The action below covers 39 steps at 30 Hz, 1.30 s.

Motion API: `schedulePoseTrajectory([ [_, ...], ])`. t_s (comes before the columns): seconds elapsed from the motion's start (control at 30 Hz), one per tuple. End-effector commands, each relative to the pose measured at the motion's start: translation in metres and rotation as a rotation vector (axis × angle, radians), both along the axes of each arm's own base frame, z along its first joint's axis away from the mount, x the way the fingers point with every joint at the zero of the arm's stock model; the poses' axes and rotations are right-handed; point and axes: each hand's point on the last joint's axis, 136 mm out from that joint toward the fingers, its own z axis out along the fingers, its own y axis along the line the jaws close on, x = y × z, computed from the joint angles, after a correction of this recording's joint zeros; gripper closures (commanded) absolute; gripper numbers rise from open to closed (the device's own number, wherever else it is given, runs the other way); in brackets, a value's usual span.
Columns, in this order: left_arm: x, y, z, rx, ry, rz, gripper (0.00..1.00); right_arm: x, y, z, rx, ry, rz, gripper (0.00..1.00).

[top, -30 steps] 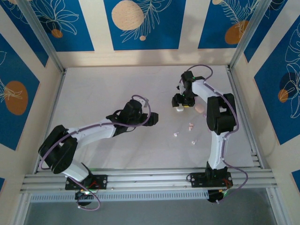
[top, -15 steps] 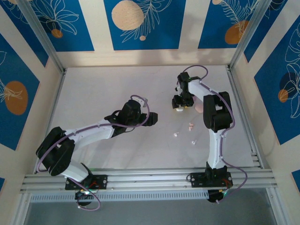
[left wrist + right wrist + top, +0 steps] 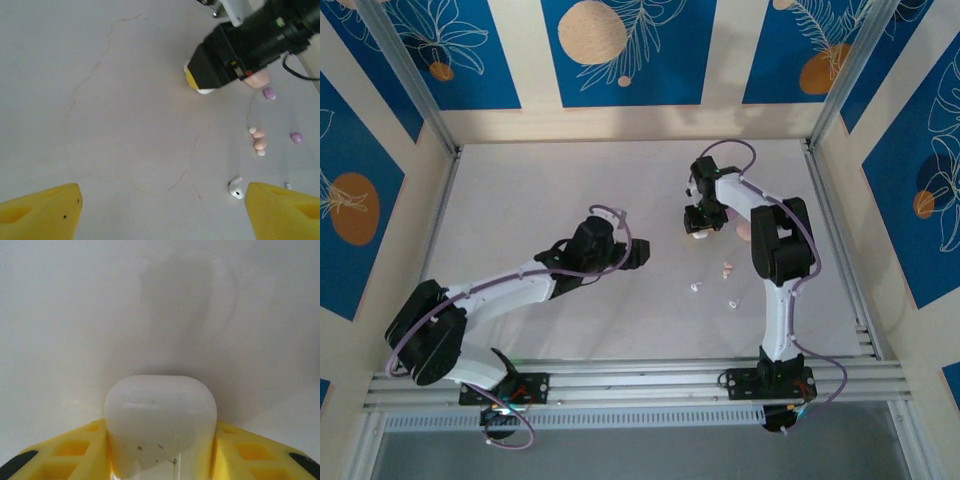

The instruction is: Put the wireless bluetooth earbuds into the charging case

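The white charging case [image 3: 160,415], lid closed, sits upright between my right gripper's [image 3: 161,440] yellow fingers [image 3: 235,447], which press on both its sides. From above, that right gripper [image 3: 700,228] points down at the case [image 3: 701,237] just right of the table's middle. A white earbud [image 3: 236,187] lies just inside the right finger [image 3: 285,212] of my left gripper [image 3: 162,207], which is open and holds nothing. Pale pink earbuds [image 3: 258,141] lie beyond it. From above, my left gripper [image 3: 640,255] is left of the loose earbuds [image 3: 695,287].
A pale pink case [image 3: 747,232] lies beside the right arm. Two small purple bits [image 3: 269,93] lie near it on the table. Another white earbud [image 3: 732,303] is closer to the arm bases. Walls [image 3: 620,120] enclose the table.
My right gripper has shifted a little left and closed in on the white case. The left arm has drawn slightly back and to the left, still open.
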Motion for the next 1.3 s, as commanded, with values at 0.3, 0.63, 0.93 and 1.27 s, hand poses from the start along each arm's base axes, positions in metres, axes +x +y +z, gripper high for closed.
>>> schedulePoseTrajectory([
  [0.3, -0.017, 0.053, 0.073, -0.170, -0.136, 0.130, 0.19, -0.066, 0.104, 0.171, 0.353, -0.574, 0.544, 0.62],
  [0.63, -0.039, 0.043, 0.110, -0.308, -0.158, 0.012, 0.30, -0.147, 0.142, 0.188, 0.442, -0.908, 1.068, 0.62],
  [0.93, -0.048, -0.006, 0.101, -0.358, -0.056, -0.209, 0.40, -0.162, 0.143, 0.198, 0.439, -1.010, 1.146, 0.62],
  [1.27, -0.046, -0.017, 0.108, -0.428, -0.072, -0.236, 0.34, -0.158, 0.139, 0.192, 0.395, -1.015, 1.143, 0.62],
])
